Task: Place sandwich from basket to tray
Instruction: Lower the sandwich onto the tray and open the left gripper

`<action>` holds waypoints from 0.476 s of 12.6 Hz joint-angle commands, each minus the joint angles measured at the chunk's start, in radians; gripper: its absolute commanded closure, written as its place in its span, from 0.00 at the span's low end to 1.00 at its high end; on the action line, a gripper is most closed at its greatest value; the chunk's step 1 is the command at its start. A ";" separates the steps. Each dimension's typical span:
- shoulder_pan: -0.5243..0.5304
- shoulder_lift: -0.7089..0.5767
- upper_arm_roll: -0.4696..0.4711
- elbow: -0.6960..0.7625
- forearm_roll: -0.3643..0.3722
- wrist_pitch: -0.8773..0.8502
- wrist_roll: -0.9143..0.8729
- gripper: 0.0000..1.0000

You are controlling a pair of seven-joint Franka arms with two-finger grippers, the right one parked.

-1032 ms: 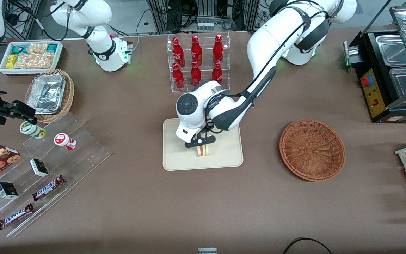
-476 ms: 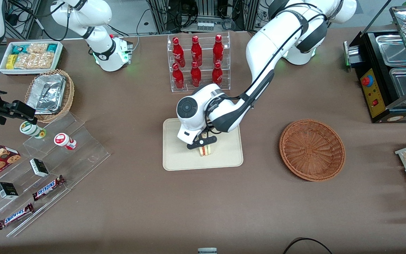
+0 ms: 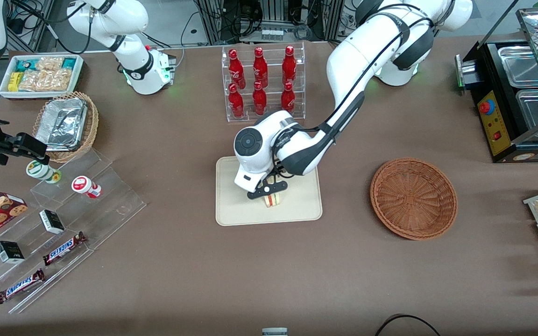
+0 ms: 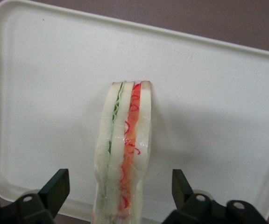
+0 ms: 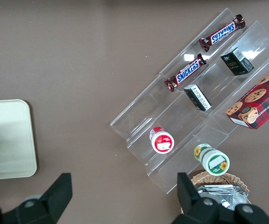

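We see the front view evenly and brightly lit from overhead, with soft short shadows under the left arm's gripper (image 3: 267, 190) above the tray (image 3: 231, 205) and along the reddish-brown basket (image 3: 413, 198) rim. Glare marks the foil-lined basket (image 3: 66, 125) and the clear acrylic steps (image 3: 110, 200). In the left wrist view the tray (image 4: 46, 93) is washed nearly white, the sandwich (image 4: 123, 149) casts a faint shadow, and the wide-spread fingertips (image 4: 55, 189) look dark and slightly soft. The right wrist view is flatter, with bright spots on the acrylic steps (image 5: 190, 116).
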 commanded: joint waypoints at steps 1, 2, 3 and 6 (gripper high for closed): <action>-0.002 -0.085 0.014 0.005 0.008 -0.067 -0.010 0.00; 0.004 -0.111 0.014 0.005 0.006 -0.090 -0.009 0.00; 0.028 -0.140 0.009 0.005 -0.006 -0.115 -0.006 0.00; 0.058 -0.203 0.009 -0.001 -0.026 -0.182 0.109 0.00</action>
